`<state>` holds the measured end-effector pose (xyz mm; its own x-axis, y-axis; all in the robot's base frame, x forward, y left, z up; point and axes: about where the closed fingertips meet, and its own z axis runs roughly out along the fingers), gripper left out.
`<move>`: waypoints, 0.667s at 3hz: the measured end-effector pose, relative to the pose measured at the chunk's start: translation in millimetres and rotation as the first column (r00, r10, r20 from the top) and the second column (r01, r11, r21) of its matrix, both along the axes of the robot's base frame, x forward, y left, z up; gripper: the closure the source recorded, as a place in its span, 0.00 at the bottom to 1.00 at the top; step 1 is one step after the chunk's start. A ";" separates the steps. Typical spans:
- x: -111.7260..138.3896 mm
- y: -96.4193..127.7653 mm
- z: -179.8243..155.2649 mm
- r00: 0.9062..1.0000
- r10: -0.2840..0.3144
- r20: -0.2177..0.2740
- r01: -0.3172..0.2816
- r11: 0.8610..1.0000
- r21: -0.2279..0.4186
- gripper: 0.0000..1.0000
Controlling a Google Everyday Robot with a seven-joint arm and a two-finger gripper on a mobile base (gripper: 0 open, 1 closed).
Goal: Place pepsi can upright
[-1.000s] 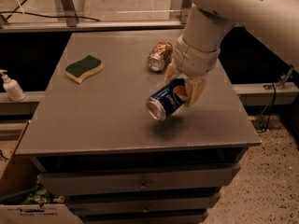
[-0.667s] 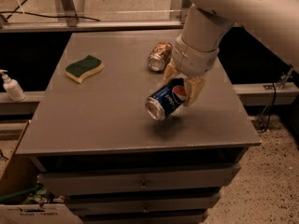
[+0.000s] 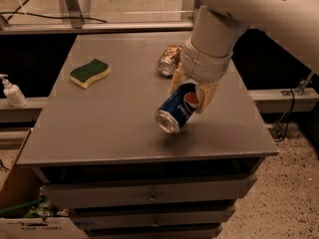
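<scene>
The blue pepsi can [image 3: 177,108] with its round logo is held tilted, silver end pointing down-left, just above the grey table [image 3: 109,123] right of the middle. My gripper [image 3: 189,92] reaches down from the white arm at the upper right and is shut on the can's upper part. One finger [image 3: 205,97] shows on the can's right side and one on its left.
A brown-gold patterned can [image 3: 168,59] lies on its side behind the gripper. A green-and-yellow sponge [image 3: 89,73] sits at the table's back left. A soap dispenser [image 3: 12,91] stands on a ledge left of the table. Drawers are below the front edge.
The can and gripper stay at about the same spot over the table; the can has turned somewhat more upright.
</scene>
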<state>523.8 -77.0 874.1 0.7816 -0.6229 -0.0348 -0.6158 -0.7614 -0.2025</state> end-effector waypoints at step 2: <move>-4.7 14.1 30.3 0.946 0.264 0.189 -0.250 0.964 -0.092 1.00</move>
<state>519.1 -62.9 904.4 0.9023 -0.3956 0.1713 -0.3500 -0.9042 -0.2446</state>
